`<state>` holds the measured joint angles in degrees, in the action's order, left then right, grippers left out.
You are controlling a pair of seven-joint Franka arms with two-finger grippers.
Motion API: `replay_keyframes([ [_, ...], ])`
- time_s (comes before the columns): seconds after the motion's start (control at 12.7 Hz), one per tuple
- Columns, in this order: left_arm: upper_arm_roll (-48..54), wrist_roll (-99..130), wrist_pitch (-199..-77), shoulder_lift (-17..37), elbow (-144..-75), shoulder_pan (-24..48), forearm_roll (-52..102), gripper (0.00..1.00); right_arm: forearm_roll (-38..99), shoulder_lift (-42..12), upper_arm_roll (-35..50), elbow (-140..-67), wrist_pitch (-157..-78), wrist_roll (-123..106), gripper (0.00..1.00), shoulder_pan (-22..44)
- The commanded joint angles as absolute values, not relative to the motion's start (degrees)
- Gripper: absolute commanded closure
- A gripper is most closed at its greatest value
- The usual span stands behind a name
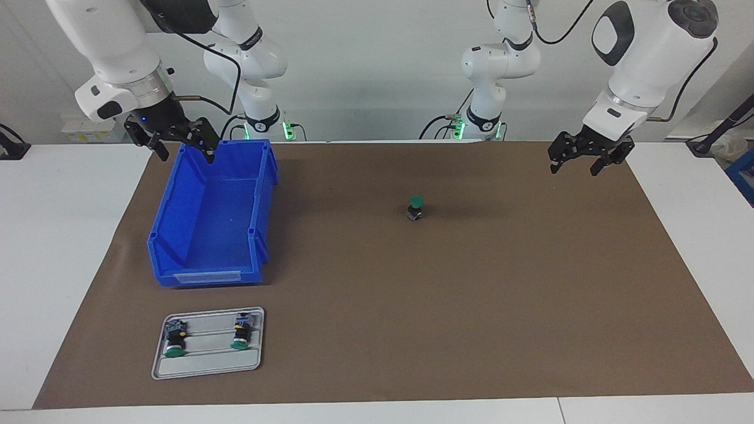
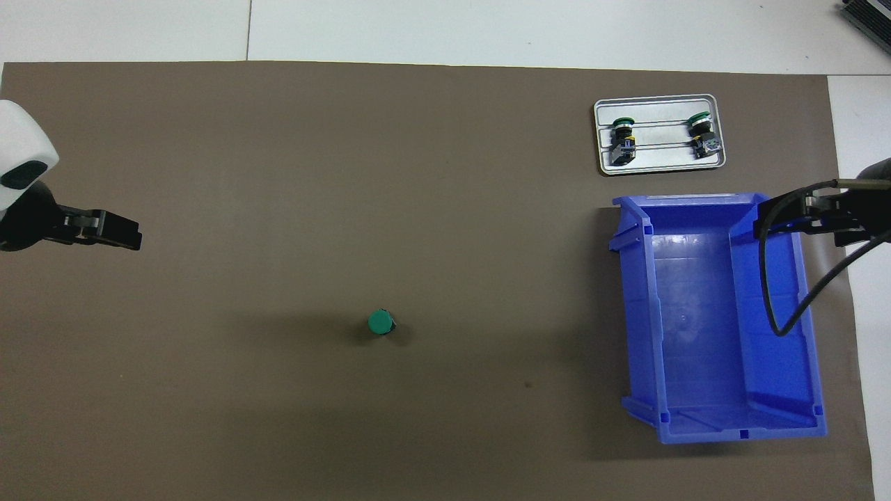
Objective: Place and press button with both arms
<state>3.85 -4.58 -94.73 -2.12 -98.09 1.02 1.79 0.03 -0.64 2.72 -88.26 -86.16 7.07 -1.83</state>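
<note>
One button [image 1: 416, 208] [image 2: 381, 323] stands upright on the brown mat, green cap up, about midway between the two arms. My left gripper [image 1: 575, 168] [image 2: 129, 236] hangs open and holds nothing, above the mat near the left arm's end of the table, well apart from the button. My right gripper [image 1: 187, 156] [image 2: 783, 216] hangs open and holds nothing, over the rim of the blue bin [image 1: 171, 218] [image 2: 637, 313] at the right arm's end. Neither gripper touches anything.
A grey tray [image 1: 206, 370] [image 2: 658, 167] lies farther from the robots than the bin, with two more green-capped buttons lying on their sides in it. The blue bin has nothing in it. A black cable from the right arm loops over the bin.
</note>
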Motion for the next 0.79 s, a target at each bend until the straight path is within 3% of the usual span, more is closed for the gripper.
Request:
replay_keyframes([
  [0.0, 3.60, 1.37, -95.10, -4.22, -100.81, 6.22, 2.02, 1.00, 1.32, 0.44, 2.99, -89.47, -86.40, 5.80, 0.00, -2.37],
  [0.39, 3.69, 11.05, -100.18, -5.01, -105.55, 16.59, 1.93, 1.00, 1.41, 0.44, 2.99, -89.47, -86.40, 5.80, 0.00, -2.37],
  [0.71, 3.78, 23.89, -108.09, 0.25, -106.87, 25.82, 1.85, 1.00, 1.32, 0.44, 2.99, -89.47, -86.40, 5.80, 0.00, -2.37],
])
